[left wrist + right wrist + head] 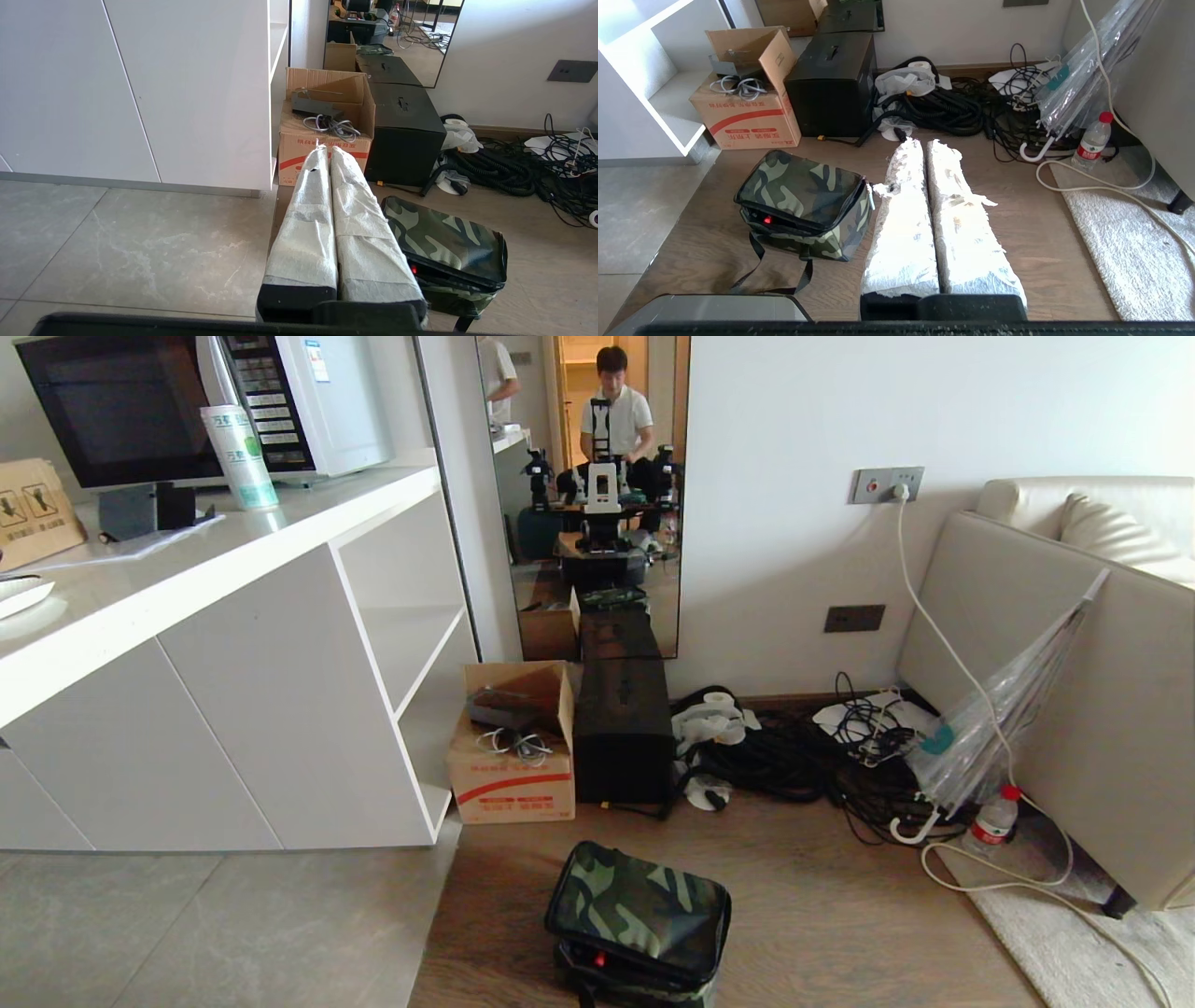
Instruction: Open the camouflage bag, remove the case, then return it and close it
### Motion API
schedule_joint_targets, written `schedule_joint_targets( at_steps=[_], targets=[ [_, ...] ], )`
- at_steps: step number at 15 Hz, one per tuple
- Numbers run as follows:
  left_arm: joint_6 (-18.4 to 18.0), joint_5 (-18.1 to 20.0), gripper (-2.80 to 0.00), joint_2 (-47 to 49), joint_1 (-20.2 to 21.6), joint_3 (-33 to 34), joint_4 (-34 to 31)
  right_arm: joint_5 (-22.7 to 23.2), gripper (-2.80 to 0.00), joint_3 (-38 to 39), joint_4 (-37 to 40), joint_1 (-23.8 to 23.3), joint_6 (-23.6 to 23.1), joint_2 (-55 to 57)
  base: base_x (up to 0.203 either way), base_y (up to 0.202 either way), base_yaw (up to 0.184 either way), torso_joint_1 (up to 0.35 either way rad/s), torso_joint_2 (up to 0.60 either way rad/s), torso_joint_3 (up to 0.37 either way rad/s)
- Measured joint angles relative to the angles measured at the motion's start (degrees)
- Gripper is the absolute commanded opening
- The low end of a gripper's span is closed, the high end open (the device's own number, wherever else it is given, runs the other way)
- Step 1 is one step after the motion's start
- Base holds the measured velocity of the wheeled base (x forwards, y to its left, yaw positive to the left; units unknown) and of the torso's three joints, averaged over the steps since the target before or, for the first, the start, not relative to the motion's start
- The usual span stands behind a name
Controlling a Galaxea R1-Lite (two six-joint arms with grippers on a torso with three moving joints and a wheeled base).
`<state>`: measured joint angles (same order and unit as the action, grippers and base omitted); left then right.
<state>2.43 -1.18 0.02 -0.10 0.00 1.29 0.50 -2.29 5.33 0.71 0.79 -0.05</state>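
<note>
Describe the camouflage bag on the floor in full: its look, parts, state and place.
The camouflage bag is a boxy soft bag of green, black and tan fabric. It stands upright on the wooden floor, in front of the cardboard box and apart from it. Its lid lies down, with a dark gap along the front edge where a small red spot shows. A black strap trails from it onto the floor. Nothing grips it.
</note>
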Motion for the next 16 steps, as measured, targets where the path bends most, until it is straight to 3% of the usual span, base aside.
schedule_joint_targets(
  at_steps=[16],
  targets=[
    [0.0,0.0,-2.8,0.0,0.0,0.0,0.0,0.0,-2.8,-0.1,0.2,0.0,-0.5,0.0,0.0,0.0,0.0,0.0,0.0,0.0]
  ],
)
